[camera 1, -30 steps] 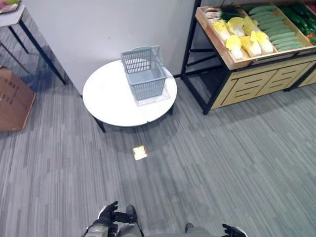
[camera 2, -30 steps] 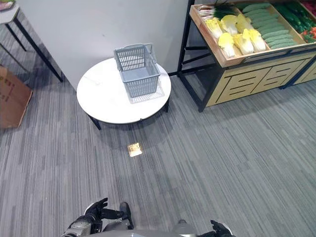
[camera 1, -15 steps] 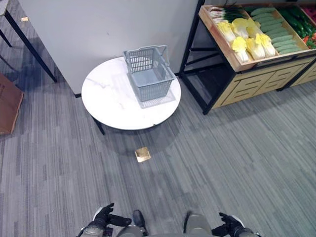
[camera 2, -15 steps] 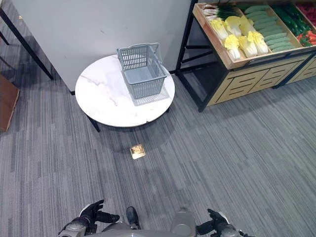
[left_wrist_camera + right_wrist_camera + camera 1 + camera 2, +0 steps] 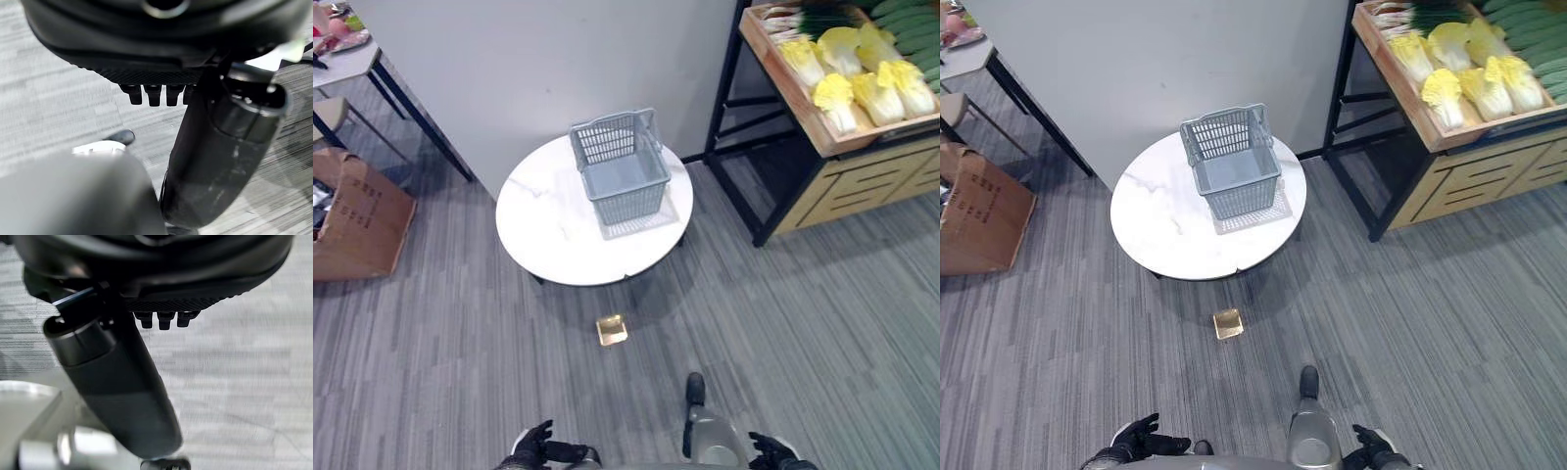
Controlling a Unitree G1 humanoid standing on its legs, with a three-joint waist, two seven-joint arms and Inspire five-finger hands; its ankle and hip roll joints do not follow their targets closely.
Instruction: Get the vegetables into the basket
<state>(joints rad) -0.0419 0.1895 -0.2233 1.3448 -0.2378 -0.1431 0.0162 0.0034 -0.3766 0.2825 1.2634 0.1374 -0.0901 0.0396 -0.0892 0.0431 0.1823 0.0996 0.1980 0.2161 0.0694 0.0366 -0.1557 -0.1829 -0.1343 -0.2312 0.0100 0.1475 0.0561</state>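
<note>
While both hands hang low, empty basket (image 5: 621,172) on round table (image 5: 558,235)

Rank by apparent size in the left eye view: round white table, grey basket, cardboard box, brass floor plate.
1. Round white table, clearly largest.
2. Cardboard box and grey basket look about alike; the box is cut by the view's edge, so no ranking.
3. Brass floor plate, smallest.

Round white table (image 5: 558,230), grey basket (image 5: 622,176) on its far side, grey carpet floor (image 5: 803,323) beneath
</note>
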